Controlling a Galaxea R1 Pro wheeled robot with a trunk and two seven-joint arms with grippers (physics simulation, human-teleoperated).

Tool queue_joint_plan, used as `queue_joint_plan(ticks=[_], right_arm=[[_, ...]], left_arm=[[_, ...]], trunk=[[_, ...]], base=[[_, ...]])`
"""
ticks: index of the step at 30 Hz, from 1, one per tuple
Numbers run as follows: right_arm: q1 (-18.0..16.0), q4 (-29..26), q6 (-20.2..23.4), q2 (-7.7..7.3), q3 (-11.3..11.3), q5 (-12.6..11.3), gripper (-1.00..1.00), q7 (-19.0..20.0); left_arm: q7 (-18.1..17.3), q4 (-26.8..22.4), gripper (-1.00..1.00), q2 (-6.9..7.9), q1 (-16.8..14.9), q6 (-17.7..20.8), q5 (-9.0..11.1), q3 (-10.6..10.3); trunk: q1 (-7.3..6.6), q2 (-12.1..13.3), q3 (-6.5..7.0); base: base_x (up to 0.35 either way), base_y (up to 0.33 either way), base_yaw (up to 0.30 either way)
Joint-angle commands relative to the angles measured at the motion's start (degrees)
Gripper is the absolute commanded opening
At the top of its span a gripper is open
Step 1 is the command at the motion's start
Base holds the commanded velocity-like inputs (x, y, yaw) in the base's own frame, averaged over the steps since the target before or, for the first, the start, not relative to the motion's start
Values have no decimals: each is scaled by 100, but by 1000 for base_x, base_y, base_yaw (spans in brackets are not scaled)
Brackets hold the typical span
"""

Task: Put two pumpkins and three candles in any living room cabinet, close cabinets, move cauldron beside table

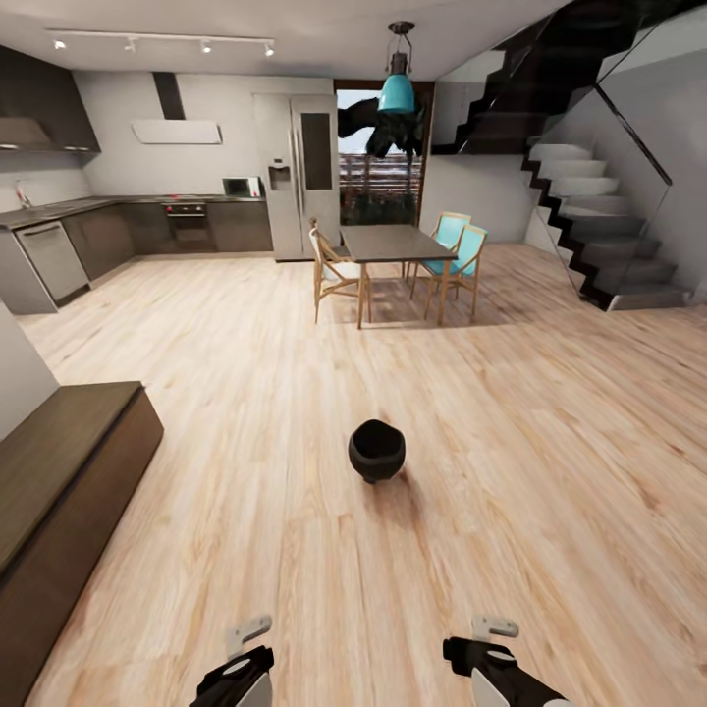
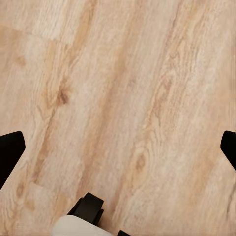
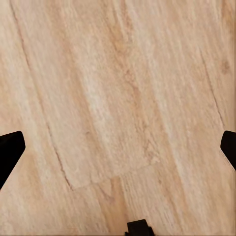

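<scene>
On the pale wood-plank floor [image 1: 550, 471] ahead of the robot, in the head view, the small round black cauldron [image 1: 377, 450] stands upright and alone, well apart from the dark rectangular dining table [image 1: 393, 242] with its wooden and teal chairs farther back. The long low dark-brown cabinet [image 1: 59, 491] runs along the left edge; its visible front looks closed. The left gripper [image 1: 236, 678] and right gripper [image 1: 481, 656] sit low at the frame's bottom, both well short of the cauldron, which lies forward and between them.

In the left wrist view, the left gripper [image 2: 118, 147] is spread wide, its black fingertips [image 2: 10, 152] at opposite edges, nothing between them but floor.

In the right wrist view, the right gripper [image 3: 118, 147] is likewise spread and empty over bare planks.

Judgement: the step in hand is approaching the cauldron. Drive forward squarely, stop with the pot within reach, then take it by the rim, keeping it upright.
</scene>
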Motion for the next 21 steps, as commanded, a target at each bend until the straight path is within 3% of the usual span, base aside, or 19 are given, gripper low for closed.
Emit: queue_joint_plan(ticks=[1,21], right_arm=[[15,4,8,-1,50,-28,100,-31],[93,25,8,-1,78,-18,100,-31]], left_arm=[[33,-2,100,2,-3,-11,55,-49],[33,-2,100,2,-3,-11,55,-49]], trunk=[[3,-2,-5],[3,-2,-6]], base=[[344,-34,-14],[344,-42,-1]])
